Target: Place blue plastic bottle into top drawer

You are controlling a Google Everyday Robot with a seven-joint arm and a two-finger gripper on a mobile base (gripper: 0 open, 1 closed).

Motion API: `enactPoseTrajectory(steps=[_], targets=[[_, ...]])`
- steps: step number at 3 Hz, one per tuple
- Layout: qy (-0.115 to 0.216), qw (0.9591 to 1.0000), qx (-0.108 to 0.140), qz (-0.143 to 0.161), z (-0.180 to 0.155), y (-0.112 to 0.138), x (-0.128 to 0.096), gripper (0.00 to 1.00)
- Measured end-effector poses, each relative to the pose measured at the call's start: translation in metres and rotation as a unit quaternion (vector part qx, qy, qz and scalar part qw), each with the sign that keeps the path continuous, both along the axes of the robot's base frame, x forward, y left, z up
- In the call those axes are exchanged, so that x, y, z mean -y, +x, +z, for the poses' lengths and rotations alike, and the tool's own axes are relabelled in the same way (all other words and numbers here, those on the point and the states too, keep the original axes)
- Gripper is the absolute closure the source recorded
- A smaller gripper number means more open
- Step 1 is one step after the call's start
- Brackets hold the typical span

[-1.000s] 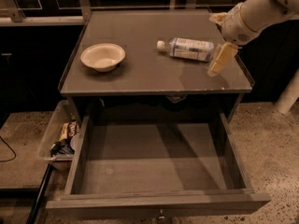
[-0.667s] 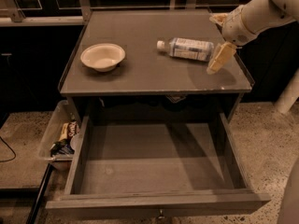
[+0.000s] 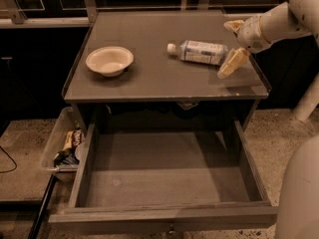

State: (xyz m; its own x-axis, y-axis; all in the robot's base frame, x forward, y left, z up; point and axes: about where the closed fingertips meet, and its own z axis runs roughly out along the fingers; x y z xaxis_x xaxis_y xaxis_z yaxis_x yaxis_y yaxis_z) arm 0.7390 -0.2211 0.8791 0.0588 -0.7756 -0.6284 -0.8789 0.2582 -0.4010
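The blue plastic bottle [image 3: 199, 52] lies on its side on the grey tabletop [image 3: 159, 78], white cap pointing left. My gripper [image 3: 230, 45] is at the bottle's right end, open, with one cream finger [image 3: 232, 62] in front of the bottle's base and the other behind it, not closed on it. The top drawer [image 3: 164, 183] is pulled fully out below the tabletop; its flat grey floor holds nothing and a small knob shows on its front panel.
A cream bowl [image 3: 109, 60] sits on the left of the tabletop. A clear plastic bin of snacks [image 3: 64, 146] stands on the floor left of the drawer. My white arm [image 3: 279, 24] reaches in from the upper right; a white body part [image 3: 301, 193] fills the lower right.
The white body part has come into view at the lower right. The gripper and bottle have hardly moved.
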Motion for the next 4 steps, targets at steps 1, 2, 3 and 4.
enactPoseTrajectory(steps=[1, 2, 3, 4], targets=[[0.04, 0.9991, -0.011, 0.004, -0.007, 0.01, -0.006, 0.0], [0.076, 0.9965, -0.028, 0.018, -0.012, 0.015, -0.018, 0.0], [0.107, 0.992, -0.057, 0.034, -0.019, 0.016, -0.031, 0.0], [0.126, 0.9864, -0.097, 0.042, -0.028, 0.013, -0.043, 0.0]])
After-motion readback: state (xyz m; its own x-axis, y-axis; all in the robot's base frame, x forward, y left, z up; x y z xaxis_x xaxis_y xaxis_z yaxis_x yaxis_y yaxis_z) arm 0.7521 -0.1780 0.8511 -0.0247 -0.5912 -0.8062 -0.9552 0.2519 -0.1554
